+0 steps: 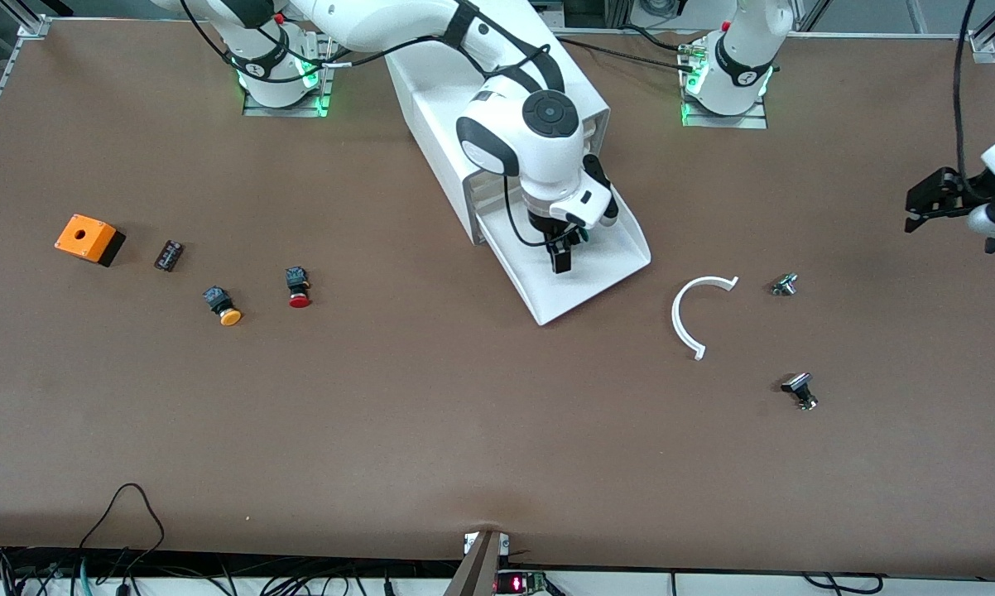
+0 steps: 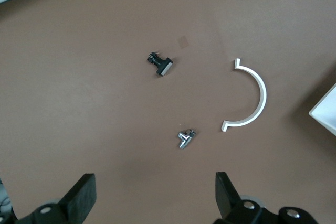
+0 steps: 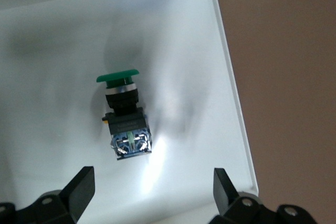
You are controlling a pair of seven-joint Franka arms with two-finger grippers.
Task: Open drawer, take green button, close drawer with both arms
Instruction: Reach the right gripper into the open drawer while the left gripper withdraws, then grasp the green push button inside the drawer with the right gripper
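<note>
With the drawer (image 1: pixel 584 273) pulled out, the right tool (image 1: pixel 562 252) hangs wide over the green button (image 3: pixel 123 116) to grasp it, while the left tool (image 2: pixel 152 198) waits wide over the surface (image 1: pixel 431 414).

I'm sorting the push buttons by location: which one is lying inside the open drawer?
The green-capped push button, lying in the white plastic drawer under the open right gripper. The red-capped and orange-capped buttons lie on the brown table.

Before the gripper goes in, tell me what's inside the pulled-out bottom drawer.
The drawer holds one green-capped button, lying on its side under the open right gripper. The part of the tray inside the cabinet is hidden.
</note>
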